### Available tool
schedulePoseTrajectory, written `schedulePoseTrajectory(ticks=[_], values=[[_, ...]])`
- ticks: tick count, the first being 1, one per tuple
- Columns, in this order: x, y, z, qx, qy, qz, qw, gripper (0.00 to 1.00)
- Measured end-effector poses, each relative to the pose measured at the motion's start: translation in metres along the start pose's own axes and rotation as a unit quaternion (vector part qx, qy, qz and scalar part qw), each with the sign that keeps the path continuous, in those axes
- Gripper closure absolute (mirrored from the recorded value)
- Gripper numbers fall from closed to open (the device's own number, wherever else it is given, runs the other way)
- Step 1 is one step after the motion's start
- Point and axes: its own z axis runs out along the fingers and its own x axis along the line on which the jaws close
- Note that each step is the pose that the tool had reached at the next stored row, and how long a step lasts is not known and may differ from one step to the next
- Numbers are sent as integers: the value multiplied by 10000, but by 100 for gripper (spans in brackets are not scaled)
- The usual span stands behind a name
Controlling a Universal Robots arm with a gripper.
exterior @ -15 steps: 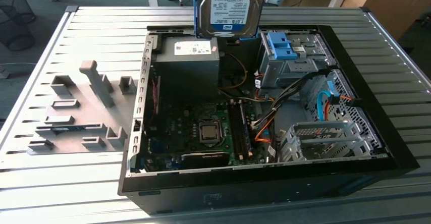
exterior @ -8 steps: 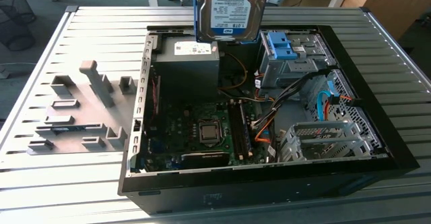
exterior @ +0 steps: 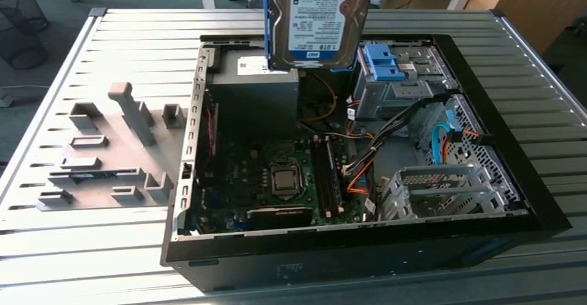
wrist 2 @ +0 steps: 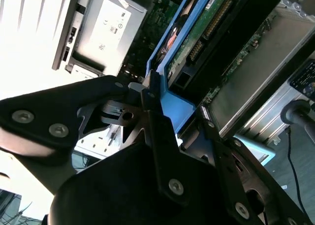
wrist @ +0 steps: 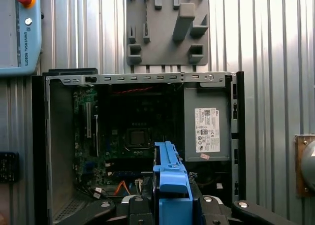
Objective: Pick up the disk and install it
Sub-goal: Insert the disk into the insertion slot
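1. Exterior view: the disk (exterior: 319, 16) hangs upright, label facing the camera, above the open computer case (exterior: 513, 202). It is over the dark grey box (exterior: 257, 95) and near the blue bracket (exterior: 381, 63).
2. Second wrist view: the pincer (wrist 2: 173, 107) is closed onto the disk's blue frame and carries it clear of all parts below.
3. Progress: the pick-up is judged complete. Installation is not, since the disk sits in no bay.
4. The case lies on the slatted tabletop (exterior: 92, 250).
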Motion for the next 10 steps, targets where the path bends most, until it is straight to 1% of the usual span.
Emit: schedulePoseTrajectory(ticks=[3,5,7,10], values=[[81,-3,6,7,0,0,10000,63],[131,-6,17,25,-1,-1,10000,63],[157,-7,27,63,-2,-5,10000,63],[166,-8,42,126,-5,-17,9999,63]])
